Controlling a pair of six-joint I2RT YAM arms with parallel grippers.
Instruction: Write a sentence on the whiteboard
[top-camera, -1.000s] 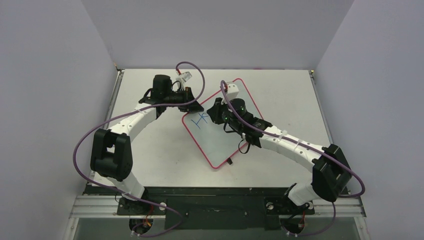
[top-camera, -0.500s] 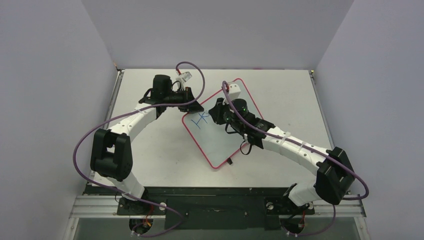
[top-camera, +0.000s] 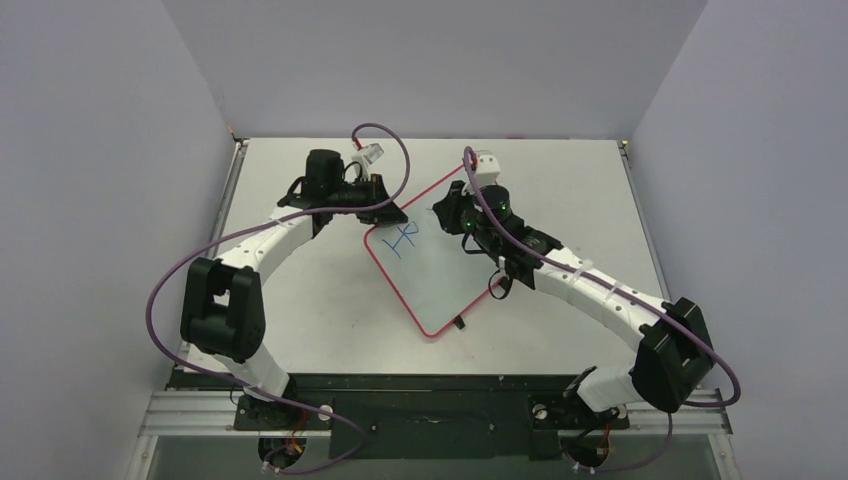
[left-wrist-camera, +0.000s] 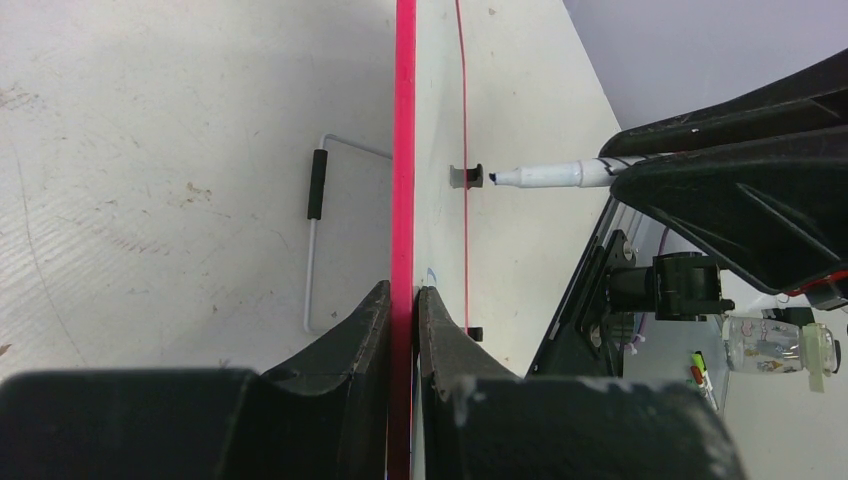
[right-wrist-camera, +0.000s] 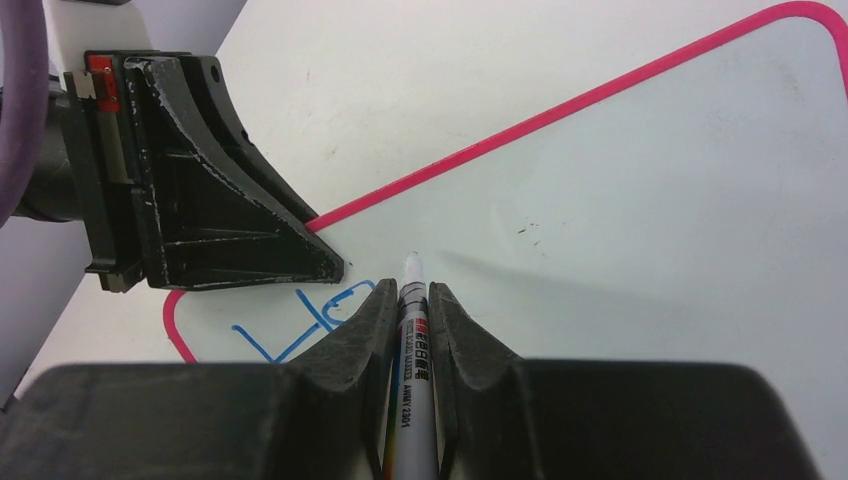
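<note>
Tabletop (top-camera: 330, 300) is pale grey, scuffed and speckled in the left wrist view, and 3 plain lavender walls (top-camera: 100, 150) close it in. You have the whiteboard (top-camera: 440, 285) propped up aslant at the table's middle, between the 2 arms. The left gripper (left-wrist-camera: 404, 298) is clenched on its thin red-pink rim at the far-left corner. The right gripper (right-wrist-camera: 410, 292) is clamped round a white marker (right-wrist-camera: 407, 350), whose tip points at the board just beside the blue lettering (right-wrist-camera: 300, 325). Whether the tip touches the glossy face cannot be told. The lettering reads as an H and 1 looped letter, its lower part hidden behind the right fingers. In the top view the right arm covers part of the board. The board is flat and round-cornered, with 2 small black clips (left-wrist-camera: 466, 176) on 1 edge. A bent wire with a black sleeve (left-wrist-camera: 316, 185) shows beside the rim, against the table.
</note>
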